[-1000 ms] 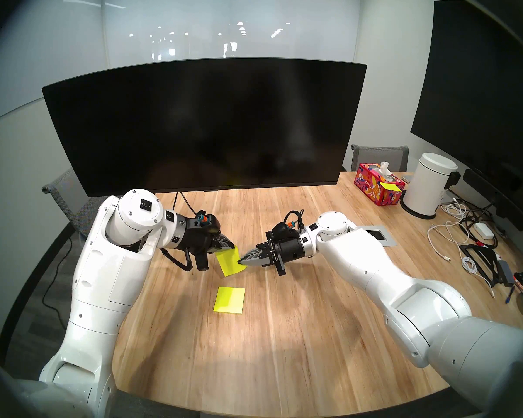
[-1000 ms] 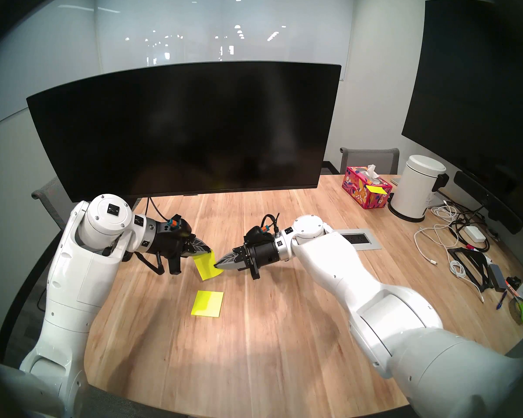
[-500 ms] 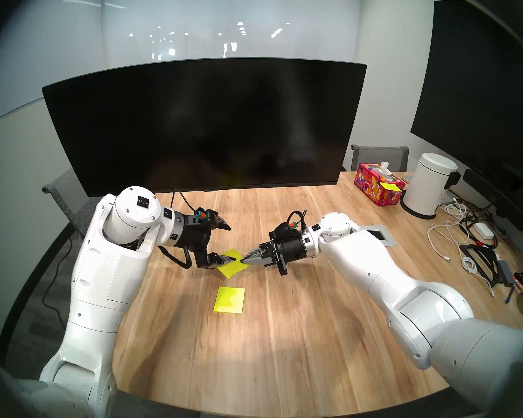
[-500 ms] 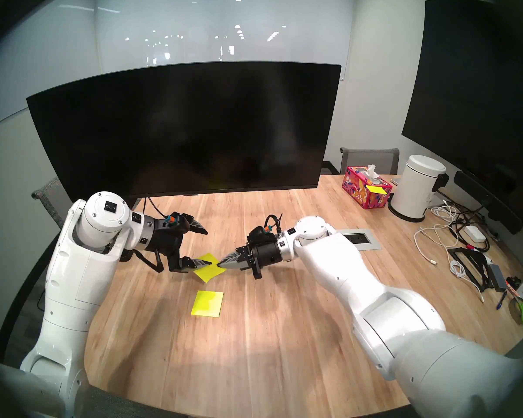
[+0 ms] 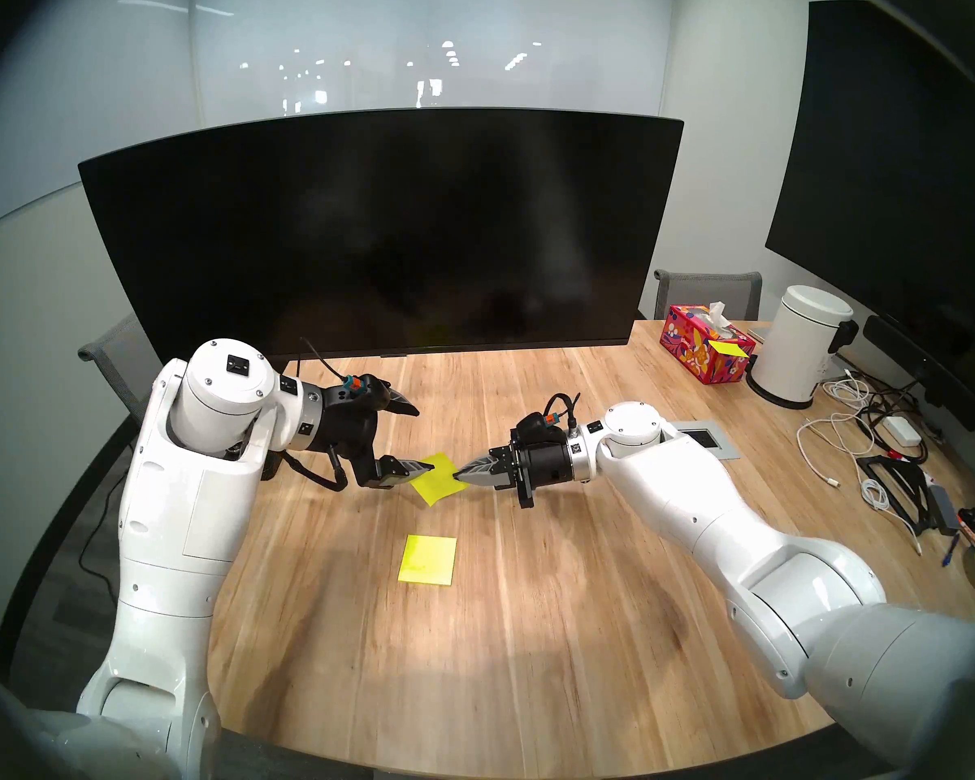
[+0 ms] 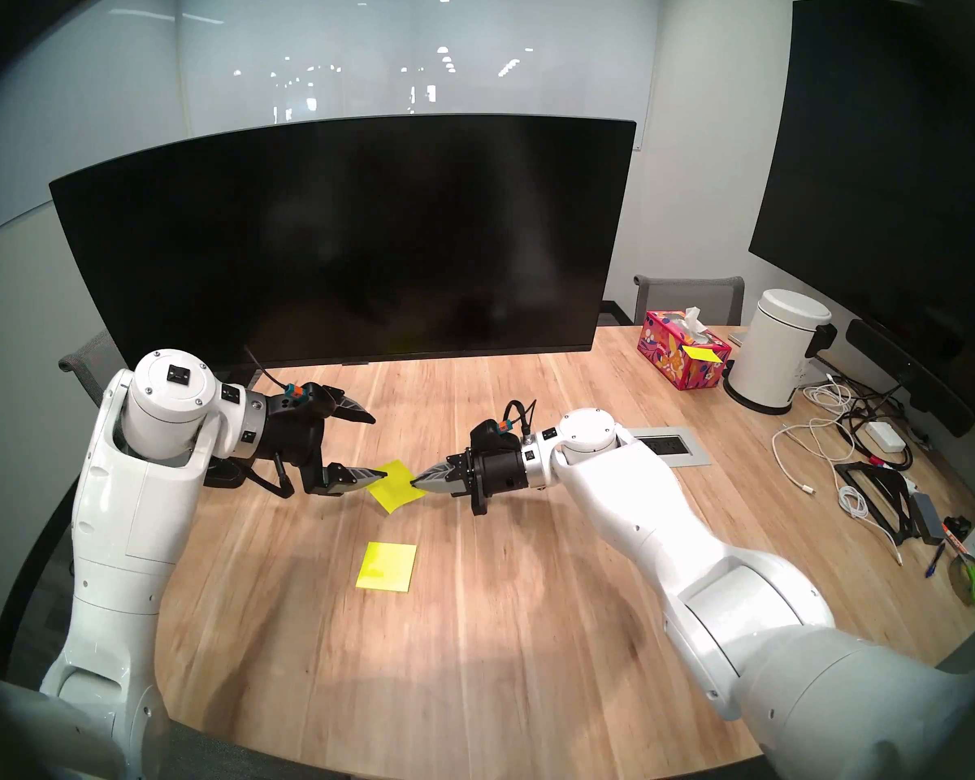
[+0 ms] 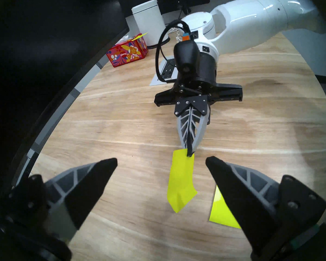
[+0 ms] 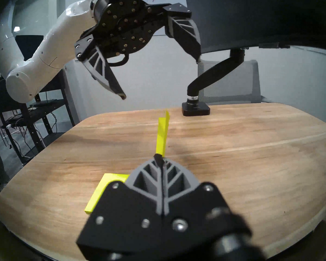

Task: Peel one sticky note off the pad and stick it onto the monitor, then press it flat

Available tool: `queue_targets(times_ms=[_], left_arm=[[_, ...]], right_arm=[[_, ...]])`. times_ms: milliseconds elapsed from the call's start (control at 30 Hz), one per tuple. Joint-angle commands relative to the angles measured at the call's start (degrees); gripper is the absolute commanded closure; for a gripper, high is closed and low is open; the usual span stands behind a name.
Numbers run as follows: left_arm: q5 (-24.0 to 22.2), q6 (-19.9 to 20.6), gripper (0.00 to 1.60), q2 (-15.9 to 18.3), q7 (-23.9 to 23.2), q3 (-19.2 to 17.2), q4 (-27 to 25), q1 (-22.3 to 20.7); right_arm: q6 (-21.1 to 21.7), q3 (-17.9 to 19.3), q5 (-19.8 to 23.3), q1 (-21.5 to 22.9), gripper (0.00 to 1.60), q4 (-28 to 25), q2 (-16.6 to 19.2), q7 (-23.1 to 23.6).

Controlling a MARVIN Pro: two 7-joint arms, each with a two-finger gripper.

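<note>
The yellow-green sticky note (image 5: 437, 478) hangs above the table, pinched at one corner by my shut right gripper (image 5: 456, 474). My left gripper (image 5: 425, 439) is open just left of the note, its lower fingertip close to the note's left corner. In the left wrist view the sticky note (image 7: 181, 181) hangs free between my spread fingers (image 7: 94, 179). The pad (image 5: 428, 559) lies flat on the table, nearer to me than both grippers. The wide curved black monitor (image 5: 384, 238) stands behind them, on a black arm stand (image 8: 215, 76).
At the back right stand a colourful tissue box (image 5: 707, 342) with a yellow slip on it and a white bin (image 5: 800, 345). Cables (image 5: 845, 441) and small items clutter the right edge. A grey outlet plate (image 5: 705, 438) sits behind my right arm. A big wall display (image 5: 896, 171) is at right.
My left gripper opened, let go of the sticky note and rose a little. The right gripper kept its hold and shifted slightly right with the note.
</note>
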Motion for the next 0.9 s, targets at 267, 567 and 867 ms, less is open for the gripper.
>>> queue_targets(times_ms=[267,567,867], left_arm=[[-4.1,1.2,0.00,-0.3,-0.5,-5.0,-0.9,3.5],[-6.5,2.1,0.00,-1.0,-0.2,-6.5,-1.3,5.9],[-8.9,2.4,0.00,-1.7,0.5,-7.7,-1.4,8.1]], right_arm=[[0.1,2.9,1.1,-0.7,1.60,-3.1,-0.1,-3.9],[-0.9,6.3,3.3,-1.1,1.60,-3.4,-0.7,-6.1],[-1.5,9.7,5.9,-0.9,1.60,-2.3,-1.3,-6.1]])
